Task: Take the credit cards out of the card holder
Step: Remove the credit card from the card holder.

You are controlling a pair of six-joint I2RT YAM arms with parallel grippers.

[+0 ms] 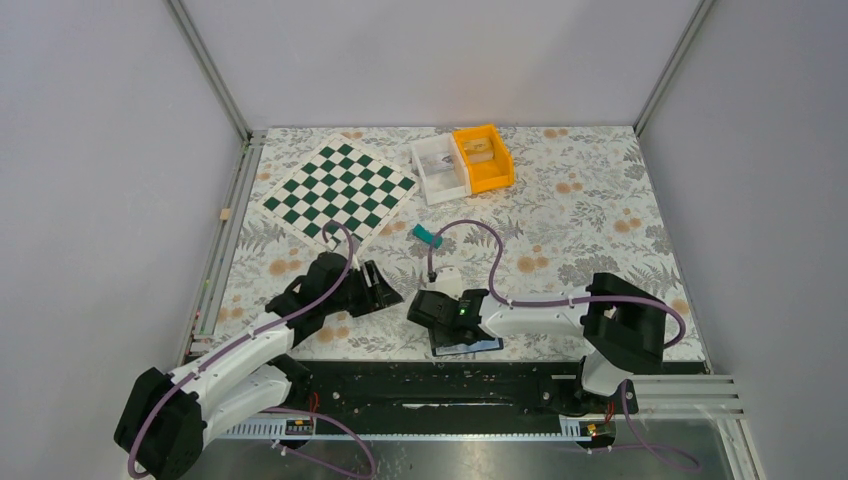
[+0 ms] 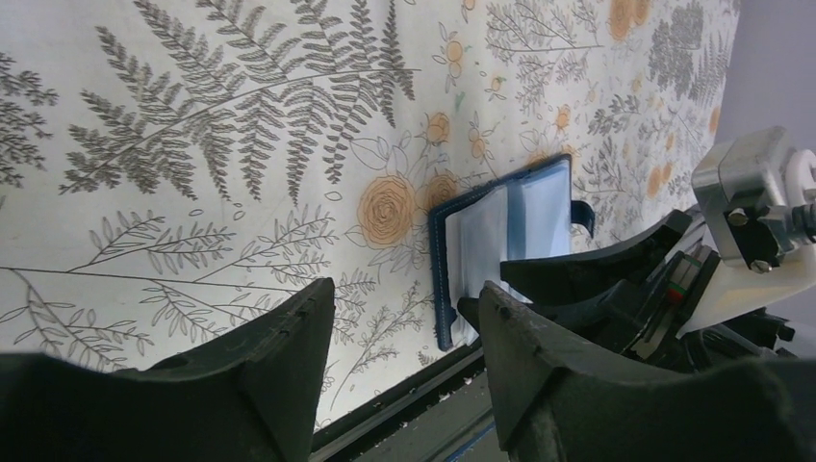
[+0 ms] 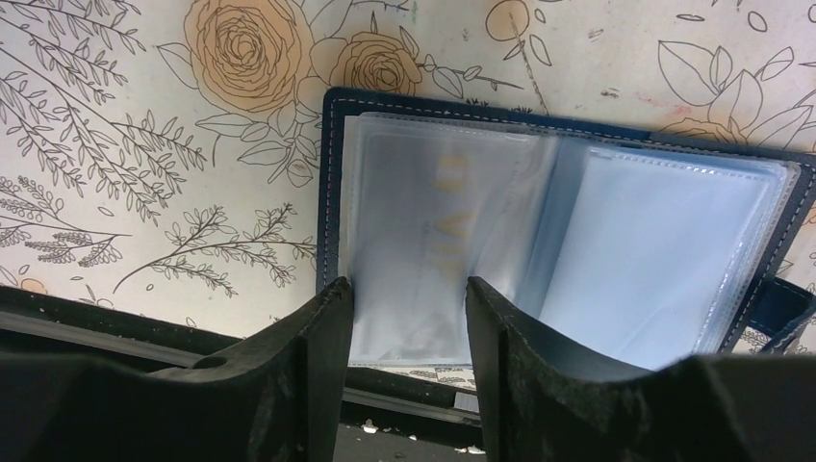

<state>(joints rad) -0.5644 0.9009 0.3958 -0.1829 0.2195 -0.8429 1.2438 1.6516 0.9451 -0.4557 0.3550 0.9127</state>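
The card holder (image 3: 332,192) lies open and flat by the table's near edge, also seen under the right arm (image 1: 470,347) and in the left wrist view (image 2: 441,260). Its clear sleeves hold the credit cards: a whitish-grey one (image 3: 423,212) in the left half and a pale blue one (image 3: 654,250) in the right half. My right gripper (image 3: 409,284) stands over the left half with its jaws apart, the whitish-grey card showing between them; I cannot tell whether the tips touch it. My left gripper (image 2: 406,289) is open and empty, just left of the holder.
A green-and-white chessboard (image 1: 340,190) lies at the back left. A white bin (image 1: 440,168) and an orange bin (image 1: 483,157) stand at the back centre. A small teal block (image 1: 427,236) lies mid-table. A black rail (image 1: 450,385) runs along the near edge beside the holder.
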